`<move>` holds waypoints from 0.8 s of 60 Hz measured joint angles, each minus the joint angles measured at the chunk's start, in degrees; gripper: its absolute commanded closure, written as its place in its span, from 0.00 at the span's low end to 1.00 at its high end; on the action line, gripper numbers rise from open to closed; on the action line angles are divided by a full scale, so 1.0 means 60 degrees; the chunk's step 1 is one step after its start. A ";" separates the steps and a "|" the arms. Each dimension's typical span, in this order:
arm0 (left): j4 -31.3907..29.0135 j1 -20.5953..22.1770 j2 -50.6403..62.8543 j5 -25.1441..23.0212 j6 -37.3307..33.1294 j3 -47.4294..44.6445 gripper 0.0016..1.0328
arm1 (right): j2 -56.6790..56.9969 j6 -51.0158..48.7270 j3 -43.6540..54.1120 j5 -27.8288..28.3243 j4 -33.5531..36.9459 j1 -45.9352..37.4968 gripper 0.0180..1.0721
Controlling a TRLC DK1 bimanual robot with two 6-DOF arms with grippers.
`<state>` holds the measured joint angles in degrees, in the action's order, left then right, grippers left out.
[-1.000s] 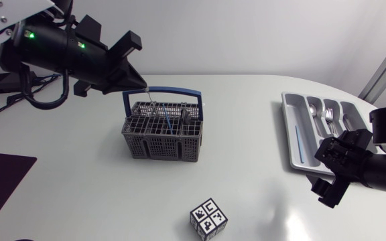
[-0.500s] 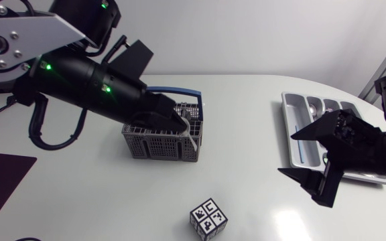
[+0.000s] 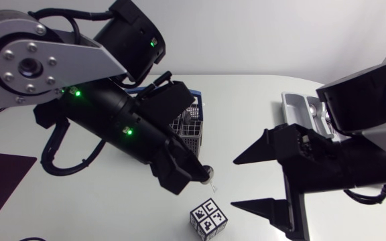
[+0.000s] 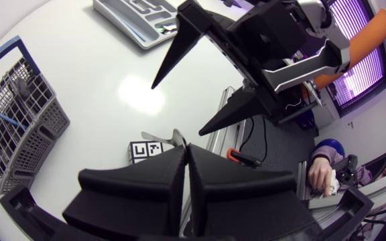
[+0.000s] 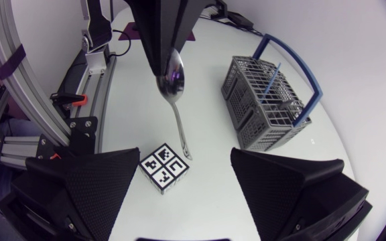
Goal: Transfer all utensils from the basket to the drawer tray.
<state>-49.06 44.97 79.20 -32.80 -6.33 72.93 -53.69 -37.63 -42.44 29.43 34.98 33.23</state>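
Silver metal spoon (image 5: 173, 87) hangs in the air, bowl up and handle down, clamped at its bowl end by the black wedge-fingered left end effector (image 3: 203, 175), whose fingers are pressed together on it. It sits between the grey wire-grid basket with a blue handle (image 3: 191, 130) and the pale grey drawer tray (image 3: 293, 107), its handle tip just above the black-and-white marker cube (image 3: 208, 219) on the white tabletop (image 3: 260, 100). The right end effector (image 3: 233, 183) faces it with fingers spread wide, holding nothing.

I judge the task partly done. The tray's visible part shows metal cutlery, though I cannot count it. The basket holds at least a thin blue-handled piece (image 5: 268, 90) and some metal ones. This spoon and those remain to be moved.
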 measured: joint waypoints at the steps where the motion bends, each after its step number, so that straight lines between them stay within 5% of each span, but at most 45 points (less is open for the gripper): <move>1: -0.0051 0.0044 0.0004 0.0000 -0.0047 0.0004 0.97 | -0.0066 0.0004 0.0000 0.0058 -0.0047 0.0051 0.14; 31: -0.0583 0.0222 0.0124 -0.0466 -0.0707 0.0251 0.96 | -0.1056 0.0069 -0.0208 0.0681 -0.0681 0.0969 0.87; 48: -0.0758 0.0193 0.0124 -0.0474 -0.0743 0.0375 0.93 | -0.1118 0.0069 -0.0208 0.0780 -0.0656 0.1016 0.92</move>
<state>-53.60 46.13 79.94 -35.64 -10.79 75.18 -60.40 -37.21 -43.68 34.11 31.05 39.33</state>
